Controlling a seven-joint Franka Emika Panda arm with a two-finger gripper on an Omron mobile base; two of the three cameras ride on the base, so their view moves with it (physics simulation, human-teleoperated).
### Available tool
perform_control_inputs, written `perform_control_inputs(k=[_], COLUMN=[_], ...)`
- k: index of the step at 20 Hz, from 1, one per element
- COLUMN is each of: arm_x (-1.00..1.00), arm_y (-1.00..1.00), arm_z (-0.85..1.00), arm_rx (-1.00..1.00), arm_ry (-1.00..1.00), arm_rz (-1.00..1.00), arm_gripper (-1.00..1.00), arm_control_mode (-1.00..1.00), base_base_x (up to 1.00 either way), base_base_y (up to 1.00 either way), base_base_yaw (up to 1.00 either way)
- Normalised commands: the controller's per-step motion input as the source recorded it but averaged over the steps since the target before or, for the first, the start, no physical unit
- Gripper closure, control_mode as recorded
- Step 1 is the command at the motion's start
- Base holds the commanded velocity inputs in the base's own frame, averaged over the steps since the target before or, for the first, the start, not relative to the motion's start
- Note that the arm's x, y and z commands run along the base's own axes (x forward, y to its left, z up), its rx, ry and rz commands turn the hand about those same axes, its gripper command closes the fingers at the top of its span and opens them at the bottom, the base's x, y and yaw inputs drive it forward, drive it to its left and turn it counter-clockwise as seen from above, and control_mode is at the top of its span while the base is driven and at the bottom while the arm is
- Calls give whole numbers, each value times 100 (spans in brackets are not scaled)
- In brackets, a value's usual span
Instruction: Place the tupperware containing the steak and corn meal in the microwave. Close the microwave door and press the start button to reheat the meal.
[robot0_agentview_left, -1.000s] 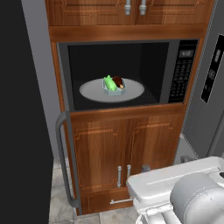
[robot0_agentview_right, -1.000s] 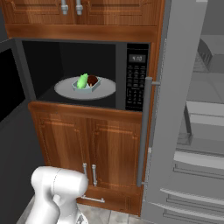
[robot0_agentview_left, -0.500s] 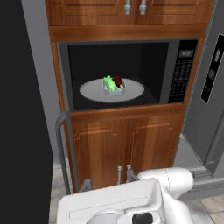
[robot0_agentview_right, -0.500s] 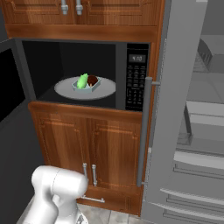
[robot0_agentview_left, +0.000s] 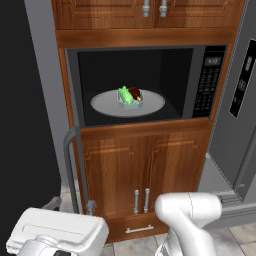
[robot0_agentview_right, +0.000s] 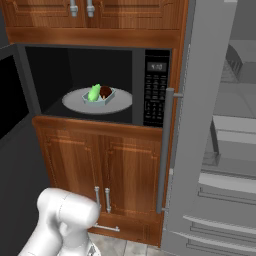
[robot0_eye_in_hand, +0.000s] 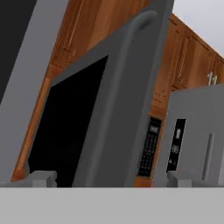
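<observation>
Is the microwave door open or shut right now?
Open. The microwave door is swung out to the left, leaving the cavity exposed with the tupperware on the turntable.

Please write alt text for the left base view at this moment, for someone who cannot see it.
An open microwave built into wooden cabinets holds the tupperware with green and brown food on its round grey turntable. The microwave door is swung out towards the camera at the left, its bar handle edge-on, with the robot's white arm low in front.

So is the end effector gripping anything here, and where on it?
Nothing is held. The end effector is open, its fingertips wide apart with the microwave door ahead of them. The tupperware sits on the turntable.
</observation>
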Motion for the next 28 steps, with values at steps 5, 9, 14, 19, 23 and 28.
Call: perform_control_inputs(k=[5,9,14,19,23,28], arm_x=[100,95,30,70,91,98], arm_y=[31,13,0,-58,-100,-100], arm_z=[-24,-21,-3,0,0,1], arm_rx=[-8,-5,-1,0,1,8], arm_ry=[-3,-2,-16,-8,0,0], arm_rz=[-27,-20,-8,-9,-1,-1], arm_gripper=[-100,-100,-100,-100,-100,-100], arm_control_mode=[-100,-100,-100,-100,-100,-100], base_base_x=[0,0,0,0,0,0], base_base_y=[0,0,0,0,0,0], base_base_yaw=[0,0,0,0,0,0])
